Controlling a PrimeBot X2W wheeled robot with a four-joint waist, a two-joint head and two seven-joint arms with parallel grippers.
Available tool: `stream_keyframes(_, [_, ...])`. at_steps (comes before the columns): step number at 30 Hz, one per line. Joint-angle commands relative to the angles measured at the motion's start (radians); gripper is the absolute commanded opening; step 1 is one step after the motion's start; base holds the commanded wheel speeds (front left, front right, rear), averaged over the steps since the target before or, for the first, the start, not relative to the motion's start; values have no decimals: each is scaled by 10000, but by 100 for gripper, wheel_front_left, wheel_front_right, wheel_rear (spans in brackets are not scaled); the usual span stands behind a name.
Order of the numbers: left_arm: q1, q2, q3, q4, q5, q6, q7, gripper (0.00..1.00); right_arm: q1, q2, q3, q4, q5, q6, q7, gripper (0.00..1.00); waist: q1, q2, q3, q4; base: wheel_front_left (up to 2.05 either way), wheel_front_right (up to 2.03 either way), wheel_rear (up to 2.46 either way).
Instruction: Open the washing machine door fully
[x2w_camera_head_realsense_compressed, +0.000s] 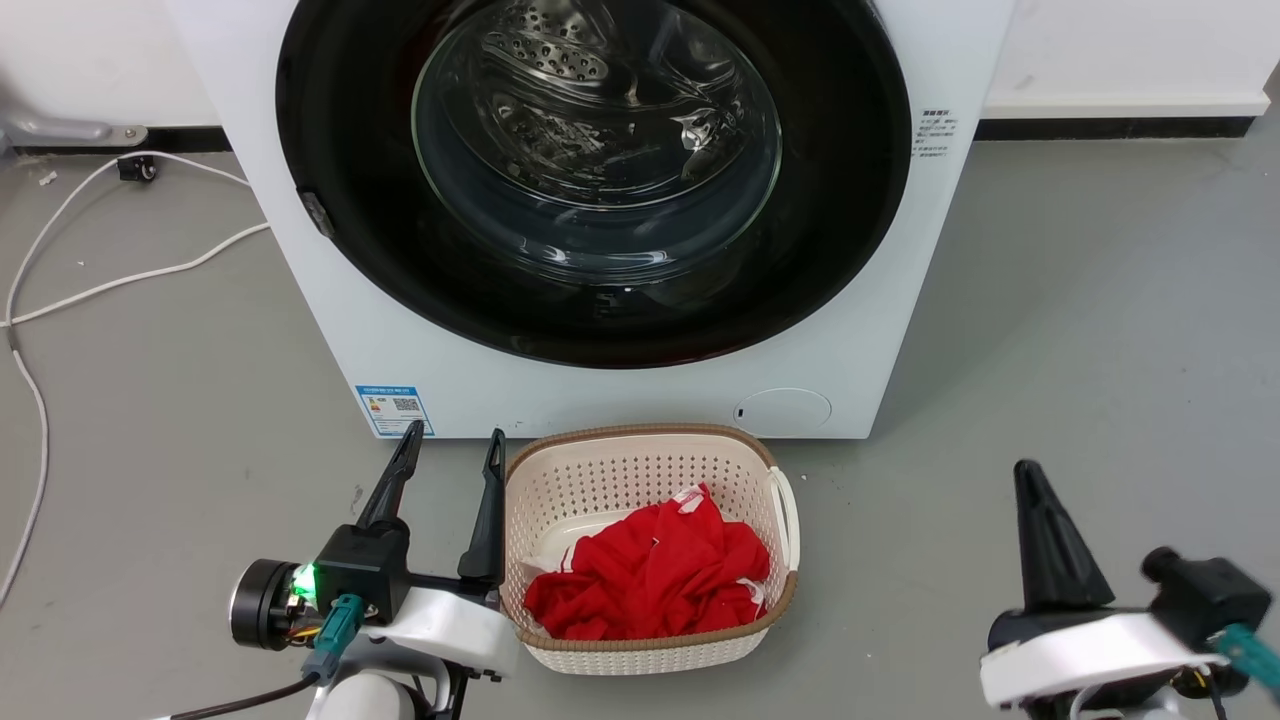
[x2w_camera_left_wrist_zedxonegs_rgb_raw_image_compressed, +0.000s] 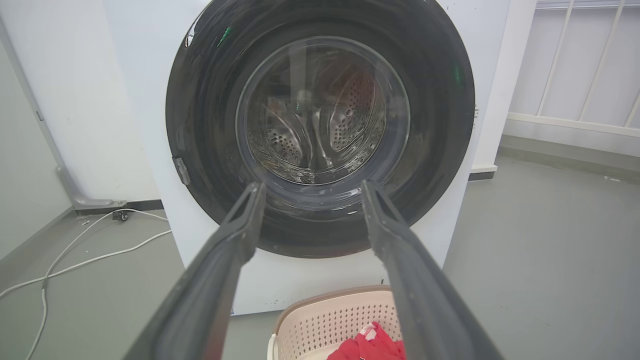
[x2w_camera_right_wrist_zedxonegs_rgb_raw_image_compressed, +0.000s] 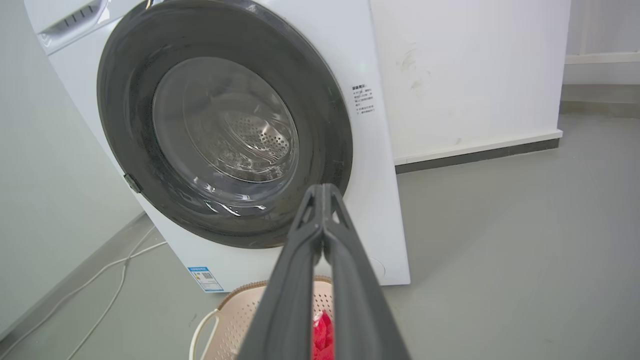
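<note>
The washing machine door (x2w_camera_head_realsense_compressed: 595, 170) lies shut, flat against the front of the washing machine (x2w_camera_head_realsense_compressed: 430, 370), and covers nearly the full width of the white cabinet. The perforated steel drum (x2w_camera_head_realsense_compressed: 560, 60) is visible through the clear domed glass at the door's centre. In the head view, a small grey tab (x2w_camera_head_realsense_compressed: 316, 212) sits on the left edge of the black disc.

The machine stands on a grey floor (x2w_camera_head_realsense_compressed: 1080, 330). Low on its front are a blue label (x2w_camera_head_realsense_compressed: 394, 408) at the left and a round cap (x2w_camera_head_realsense_compressed: 783, 411) at the right. A white cable (x2w_camera_head_realsense_compressed: 100, 285) lies on the floor to the left of the machine.

A cream perforated basket (x2w_camera_head_realsense_compressed: 640, 437) with a brown rim stands on the floor just in front of the machine, below the door. It holds a crumpled red cloth (x2w_camera_head_realsense_compressed: 655, 570).

Left tool (x2w_camera_head_realsense_compressed: 455, 433): released, fingers spread apart and empty. It hovers just beside the left wall of the basket, fingertips pointing toward the lower front of the machine and apart from the door. In the left wrist view the two fingers frame the lower part of the glass.

Right tool (x2w_camera_head_realsense_compressed: 1028, 475): clenched, fingers pressed together at the tips with nothing between them. It hovers above the floor, well to the right of the basket and apart from the machine
</note>
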Motion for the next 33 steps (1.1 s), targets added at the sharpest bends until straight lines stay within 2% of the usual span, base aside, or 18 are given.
stream_keyframes(1, [-115, -6, 22, -17, -24, 22, -25, 100, -183, 37, 47, -53, 826, -5, -61, 0, 0, -1, 20, -13, 0, 0, 0])
stream_keyframes(3, [-139, -6, 37, -39, -26, 42, -25, 100, -278, 37, 163, -98, 2097, -3, -70, 0, 0, -1, 56, -37, 0, 0, 0])
stream_keyframes(10, [-214, -4, 67, -105, -51, 108, -25, 100, -1072, 32, 234, -288, 8649, -3, -66, 0, 0, -1, 228, -108, 0, 0, 0])
stream_keyframes(14, [-341, -6, 55, -161, -108, 158, -25, 100, -1853, 31, 298, -234, 11051, -3, -66, 0, 0, -1, 416, -137, 0, 0, 0])
stream_keyframes(18, [-446, -7, 33, -270, -121, 232, -25, 100, -2958, 24, 125, 52, 11771, -3, 79, 0, 0, -1, 752, -183, 0, 0, 0])
stream_keyframes(22, [-647, -4, 26, -384, -145, 312, -25, 100, -4370, -242, -130, 609, 12199, -3, 565, 0, 0, -1, 1159, -208, 0, 0, 0])
stream_keyframes(28, [-1044, -6, -59, -495, -101, 365, -25, 100, -6908, -1055, -404, 2087, 12434, -3, 1429, 0, 0, -1, 1770, -125, 0, 0, 0])
stream_keyframes(33, [-1399, -4, -204, -587, -151, 440, -25, 100, -8982, -1929, -217, 3427, 11949, -2, 2194, 0, 0, -1, 2290, 6, 0, 0, 0])
